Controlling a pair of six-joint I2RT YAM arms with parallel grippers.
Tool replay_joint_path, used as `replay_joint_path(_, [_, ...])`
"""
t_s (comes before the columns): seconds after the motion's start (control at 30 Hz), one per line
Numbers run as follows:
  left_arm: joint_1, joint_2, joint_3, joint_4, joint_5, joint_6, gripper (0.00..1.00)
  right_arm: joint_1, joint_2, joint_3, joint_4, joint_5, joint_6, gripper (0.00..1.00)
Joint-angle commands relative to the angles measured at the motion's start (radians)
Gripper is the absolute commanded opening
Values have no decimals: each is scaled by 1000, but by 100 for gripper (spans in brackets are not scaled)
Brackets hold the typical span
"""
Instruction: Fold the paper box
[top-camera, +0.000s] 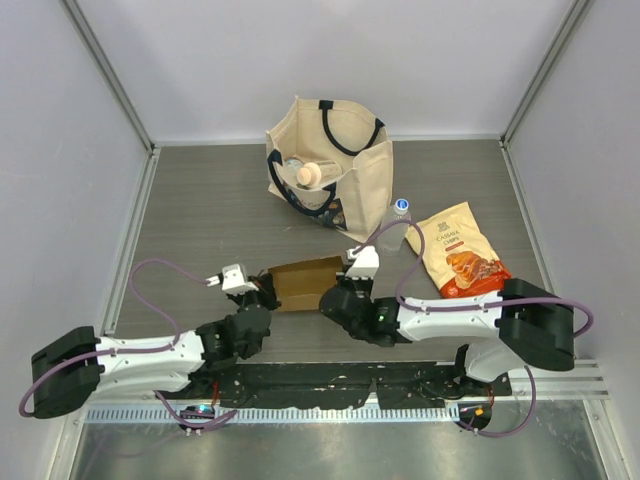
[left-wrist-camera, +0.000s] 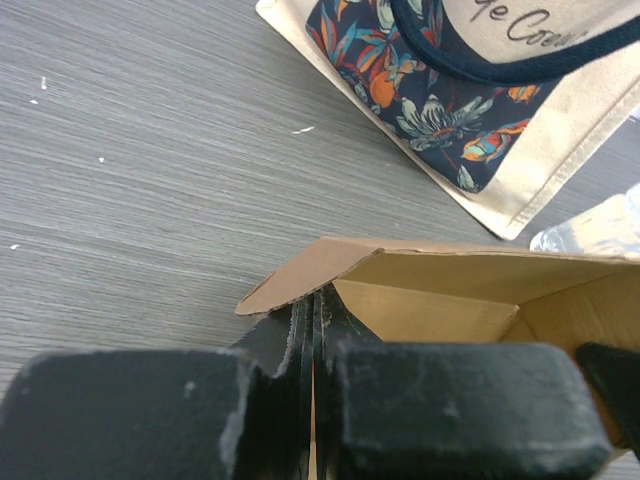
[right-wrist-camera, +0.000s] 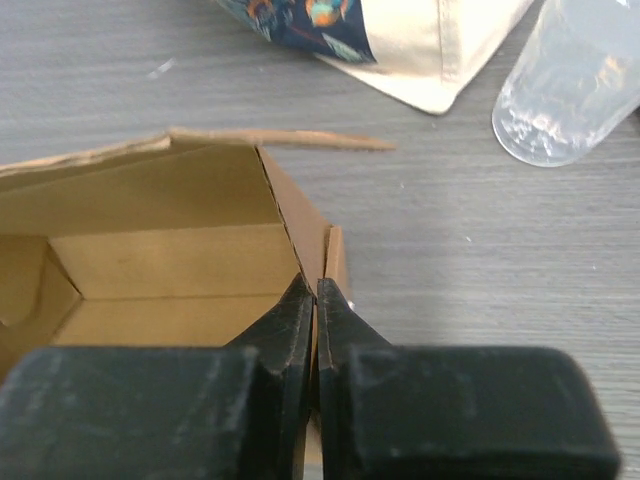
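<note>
- Already half-formed, the box (top-camera: 305, 283) sits on the desk (top-camera: 200, 200), between the two tools.
- Left tool (left-wrist-camera: 312, 305) pinches one end wall; right tool (right-wrist-camera: 315, 295) pinches the other.
- Folding it shut is not yet done.

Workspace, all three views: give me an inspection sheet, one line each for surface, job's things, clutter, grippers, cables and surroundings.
Surface: grey wood-grain table, a few pale specks, no spill seen.
Job's things: paper box, partly opened, lying between the two arms, end flaps loose.
Clutter: tote bag behind the box, items inside; clear bottle beside the bag; snack pouch lying flat to the right.
Grippers: left gripper, fingers shut on the box's left end; right gripper, fingers shut on its right end wall.
Cables: purple cables loop off both arms above the table.
Surroundings: plain grey walls on three sides; metal rail under the arm bases.
</note>
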Motion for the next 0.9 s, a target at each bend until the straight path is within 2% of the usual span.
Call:
replay_joint_path(0.0, [-5, 11, 13, 35, -21, 29, 0, -2, -104, -135, 177, -51, -98, 20])
replay_joint_path(0.1, [-5, -3, 16, 2, -26, 46, 0, -2, -194, -189, 189, -127, -193, 33])
replay_joint_path(0.17, [-5, -11, 19, -25, -34, 57, 0, -2, -276, -213, 140, -194, -230, 43])
replay_joint_path(0.2, [-5, -15, 19, -27, -34, 63, 0, -2, -311, -227, 134, -220, -245, 53])
replay_joint_path(0.27, [-5, -14, 19, -31, -41, 72, 0, -2, -418, -247, 65, -292, -258, 58])
replay_joint_path(0.3, [-5, -12, 20, -34, -41, 75, 0, -2, -456, -255, 58, -326, -264, 65])
replay_joint_path(0.4, [-5, -3, 34, -44, -34, 83, 0, -2, -611, -261, -67, -456, -282, 70])
replay_joint_path(0.47, [-8, 12, 48, -47, -32, 86, 0, -4, -677, -217, -134, -522, -357, 72])
replay_joint_path(0.57, [-8, 26, 63, -51, -29, 92, 0, -4, -653, -79, -192, -549, -489, 72])
replay_joint_path(0.6, [-10, 26, 65, -53, -31, 95, 0, -4, -599, -43, -203, -543, -600, 72])
replay_joint_path(0.7, [-10, 23, 66, -57, -29, 103, 0, -7, -468, 114, -235, -489, -783, 72])
replay_joint_path(0.87, [-10, -24, 51, -82, -32, 93, 0, -10, -337, 207, -220, -607, -986, 72])
